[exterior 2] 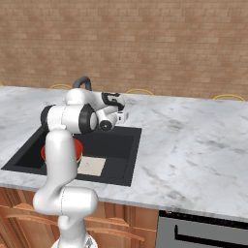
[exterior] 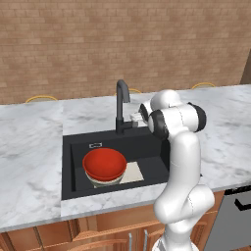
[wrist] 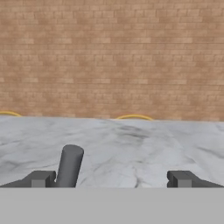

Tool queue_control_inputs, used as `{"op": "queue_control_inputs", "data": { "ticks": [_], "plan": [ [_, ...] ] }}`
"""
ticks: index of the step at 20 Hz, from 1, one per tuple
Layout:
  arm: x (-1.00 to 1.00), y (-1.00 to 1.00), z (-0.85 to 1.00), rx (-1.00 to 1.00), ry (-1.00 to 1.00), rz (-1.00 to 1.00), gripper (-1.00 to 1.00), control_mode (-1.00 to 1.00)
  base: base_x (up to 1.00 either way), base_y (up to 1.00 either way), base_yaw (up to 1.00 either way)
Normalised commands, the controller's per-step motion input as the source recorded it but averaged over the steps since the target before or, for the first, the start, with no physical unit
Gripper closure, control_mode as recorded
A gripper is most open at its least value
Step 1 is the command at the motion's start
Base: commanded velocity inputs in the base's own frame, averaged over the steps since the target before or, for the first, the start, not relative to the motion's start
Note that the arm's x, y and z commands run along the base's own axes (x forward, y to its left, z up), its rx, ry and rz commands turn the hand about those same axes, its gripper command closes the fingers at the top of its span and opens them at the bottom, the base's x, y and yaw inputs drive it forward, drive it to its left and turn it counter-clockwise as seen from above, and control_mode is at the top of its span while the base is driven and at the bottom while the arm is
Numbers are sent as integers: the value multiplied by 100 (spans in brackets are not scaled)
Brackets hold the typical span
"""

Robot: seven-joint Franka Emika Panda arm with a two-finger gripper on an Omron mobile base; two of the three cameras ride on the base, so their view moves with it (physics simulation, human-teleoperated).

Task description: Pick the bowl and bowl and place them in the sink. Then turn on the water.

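1. I see the red bowl (exterior: 104, 163) nested on the cream bowl (exterior: 108, 182), both inside the black sink (exterior: 147, 147), at its left half.
2. My gripper (wrist: 111, 178) is spread wide and holds nothing; the fingers (wrist: 43, 178) sit level, facing the brick wall (wrist: 112, 57).
3. The faucet (exterior: 120, 105) stands at the sink's back rim; its lever (wrist: 70, 166) rises just beside my left finger.
4. Marble counter (exterior 2: 193, 140) surrounds the sink.

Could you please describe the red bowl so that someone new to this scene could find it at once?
Find the matte black rectangular sink set in the grey marble counter. The glossy red round bowl sits in its left half, nested atop a cream-beige bowl; it is the only red thing.
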Motion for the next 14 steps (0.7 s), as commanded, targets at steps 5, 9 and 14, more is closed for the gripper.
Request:
{"op": "queue_control_inputs", "data": {
  "ticks": [5, 9, 14],
  "plan": [
    [-1, -47, 0, 2, 0, 0, -100, -100, 0, 0, 0],
    [0, -45, 0, 2, 0, 0, -100, -100, 0, 0, 0],
    [-1, -46, 0, 3, 0, 0, -100, -100, 0, 0, 0]
  ]
}}
